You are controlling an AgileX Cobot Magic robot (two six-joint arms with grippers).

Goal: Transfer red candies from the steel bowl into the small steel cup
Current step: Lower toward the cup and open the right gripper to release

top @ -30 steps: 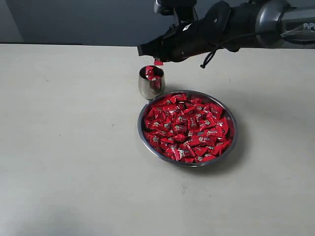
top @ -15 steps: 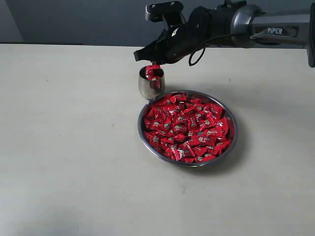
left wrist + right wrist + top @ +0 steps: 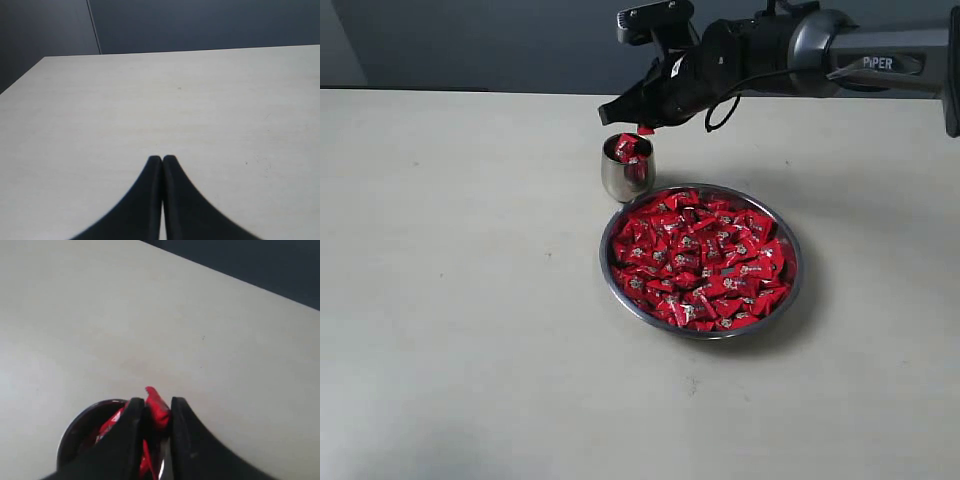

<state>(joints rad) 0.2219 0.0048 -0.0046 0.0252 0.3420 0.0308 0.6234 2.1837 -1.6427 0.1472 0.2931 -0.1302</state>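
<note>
The steel bowl [image 3: 604, 252], wide and shallow, is heaped with red candies [image 3: 705, 255]. Just beyond its far left rim stands the small steel cup [image 3: 619, 181], with a few red candies [image 3: 627, 149] inside. My right gripper [image 3: 640, 124] hovers just above the cup's mouth, shut on one red candy [image 3: 645, 130]. The right wrist view shows that candy [image 3: 155, 399] pinched between the black fingers [image 3: 131, 412], with the cup's rim [image 3: 80, 421] below. My left gripper [image 3: 162, 159] is shut and holds nothing, over bare table.
The pale table [image 3: 470, 300] stretches wide to the left and front of the bowl. A dark wall runs behind its far edge. My right arm [image 3: 840, 50] reaches in from the upper right.
My right gripper dipped toward the cup's mouth, then rose slightly. The red candy is still between its fingers. Bowl and cup have stayed put.
</note>
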